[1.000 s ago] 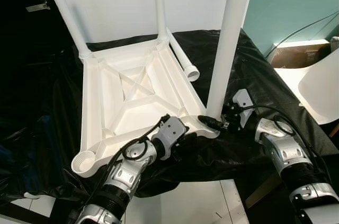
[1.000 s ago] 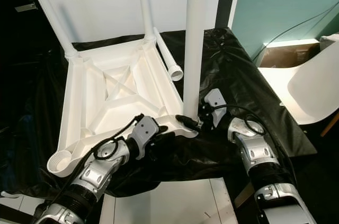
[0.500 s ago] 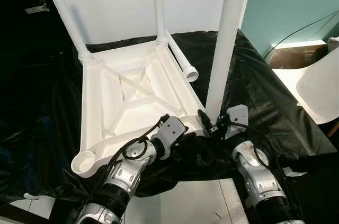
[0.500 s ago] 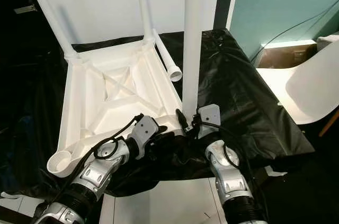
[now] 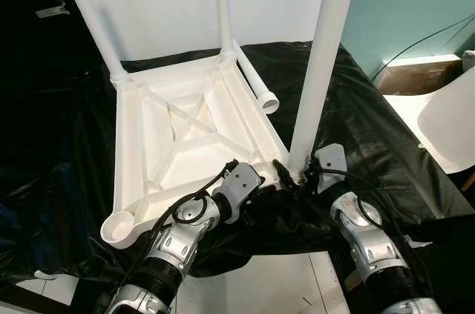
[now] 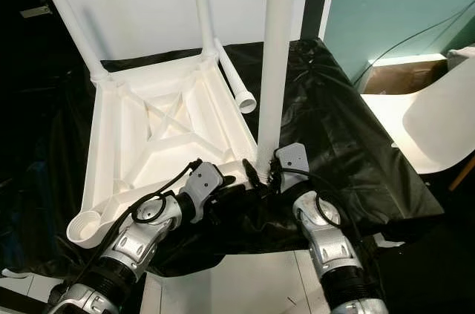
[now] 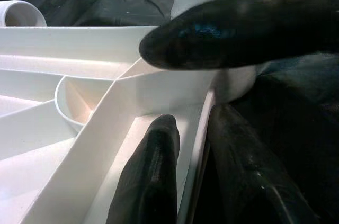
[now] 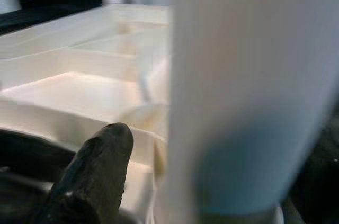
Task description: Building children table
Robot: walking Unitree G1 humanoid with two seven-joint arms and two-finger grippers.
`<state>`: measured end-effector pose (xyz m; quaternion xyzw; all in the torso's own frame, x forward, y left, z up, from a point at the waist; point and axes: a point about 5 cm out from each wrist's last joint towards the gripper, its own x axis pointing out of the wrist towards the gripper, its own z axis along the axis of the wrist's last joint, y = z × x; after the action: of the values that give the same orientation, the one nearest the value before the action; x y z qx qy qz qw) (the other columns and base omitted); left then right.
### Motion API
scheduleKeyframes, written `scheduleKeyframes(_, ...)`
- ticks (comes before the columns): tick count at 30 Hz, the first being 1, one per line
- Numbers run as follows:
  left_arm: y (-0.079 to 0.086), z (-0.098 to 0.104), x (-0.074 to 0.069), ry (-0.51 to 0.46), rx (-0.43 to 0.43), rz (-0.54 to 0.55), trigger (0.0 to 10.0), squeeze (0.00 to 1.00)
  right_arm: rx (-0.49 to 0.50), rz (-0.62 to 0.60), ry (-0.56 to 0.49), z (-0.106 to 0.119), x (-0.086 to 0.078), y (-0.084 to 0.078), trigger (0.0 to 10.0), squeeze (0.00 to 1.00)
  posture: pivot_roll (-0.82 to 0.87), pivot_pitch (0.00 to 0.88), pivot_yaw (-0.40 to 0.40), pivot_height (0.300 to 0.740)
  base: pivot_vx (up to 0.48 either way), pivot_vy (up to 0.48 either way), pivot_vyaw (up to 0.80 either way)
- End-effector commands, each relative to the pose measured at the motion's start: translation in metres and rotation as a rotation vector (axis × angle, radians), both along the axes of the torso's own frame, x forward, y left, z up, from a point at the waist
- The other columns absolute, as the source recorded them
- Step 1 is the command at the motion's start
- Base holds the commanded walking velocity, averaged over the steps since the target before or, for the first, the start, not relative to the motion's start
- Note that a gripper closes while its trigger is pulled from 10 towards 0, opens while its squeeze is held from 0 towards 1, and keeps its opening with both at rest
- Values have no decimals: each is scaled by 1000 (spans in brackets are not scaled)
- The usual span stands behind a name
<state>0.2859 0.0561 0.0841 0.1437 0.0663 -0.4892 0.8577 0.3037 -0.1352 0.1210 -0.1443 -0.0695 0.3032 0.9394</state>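
Here right gripper [image 5: 291,175] is open around table leg [image 5: 323,61] in corner socket [image 5: 295,177].

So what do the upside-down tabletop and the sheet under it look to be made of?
Tabletop: likely moulded white plastic, smooth and matte, with cast ribs and round leg sockets. Sheet: apparently thin black plastic film, glossy and crinkled into shiny folds.

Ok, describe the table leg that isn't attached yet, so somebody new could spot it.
Find the upside-down white tabletop on the black sheet. Along its far right edge lies a white leg, open end toward the robot. Unlike the upright legs, it lies flat.
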Motion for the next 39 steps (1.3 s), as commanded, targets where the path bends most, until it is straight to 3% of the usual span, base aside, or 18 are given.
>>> scheduleKeyframes(1, 8, -30, -13, 131, 84, -24, 10000, 0, -35, 103, -13, 9, 6, 0, 10000, 0, -78, 0, 45, 740, 0, 0, 0)
scheduleKeyframes(6, 7, -28, -12, 128, 80, -22, 10000, 0, -127, 223, 80, 9, 13, -10, 10000, 0, -68, 0, 39, 740, 0, 0, 0)
scheduleKeyframes(11, 8, -29, -13, 128, 79, -15, 10000, 0, -150, 265, 130, 5, 13, -13, 10000, 0, -63, 0, 37, 740, 0, 0, 0)
scheduleKeyframes(12, 9, -29, -14, 128, 80, -13, 10000, 0, -131, 271, 148, 4, 13, -14, 0, 0, -63, 0, 37, 740, 0, 0, 0)
scheduleKeyframes(18, 10, -29, -14, 128, 81, -10, 10000, 0, -42, 282, 201, 1, 14, -15, 0, 0, -63, 0, 40, 740, 0, 0, 0)
scheduleKeyframes(24, 9, -28, -13, 126, 80, -12, 10000, 0, -17, 283, 234, -10, 4, -8, 0, 0, -66, 0, 41, 740, 0, 0, 0)
scheduleKeyframes(26, 8, -29, -14, 126, 80, -15, 10000, 0, 63, 164, 210, -19, -2, 3, 0, 0, -76, 0, 39, 740, 0, 0, 0)
scheduleKeyframes(27, 8, -29, -14, 126, 80, -15, 10000, 0, 63, 164, 210, -19, -2, 3, 0, 0, -76, 0, 39, 740, 0, 0, 0)
scheduleKeyframes(28, 7, -29, -14, 127, 81, -17, 10000, 0, 125, 54, 184, -23, -6, 12, 0, 0, -70, 0, 38, 740, 0, 0, 0)
scheduleKeyframes(29, 7, -29, -14, 127, 81, -17, 10000, 0, 125, 54, 184, -23, -6, 12, 0, 0, -70, 0, 38, 740, 0, 0, 0)
scheduleKeyframes(31, 5, -28, -15, 127, 74, -20, 10000, 0, 199, -86, 136, -26, -14, 22, 0, 0, -68, 0, 39, 740, 0, 0, 0)
scheduleKeyframes(35, 7, -29, -14, 127, 81, -19, 10000, 0, 185, -231, 48, -22, -13, 18, 0, 0, -71, 0, 42, 740, 0, 0, 0)
scheduleKeyframes(39, 7, -29, -14, 126, 85, -22, 10000, 0, 180, -265, 34, -21, -13, 16, 0, 0, -68, 0, 41, 740, 0, 0, 0)
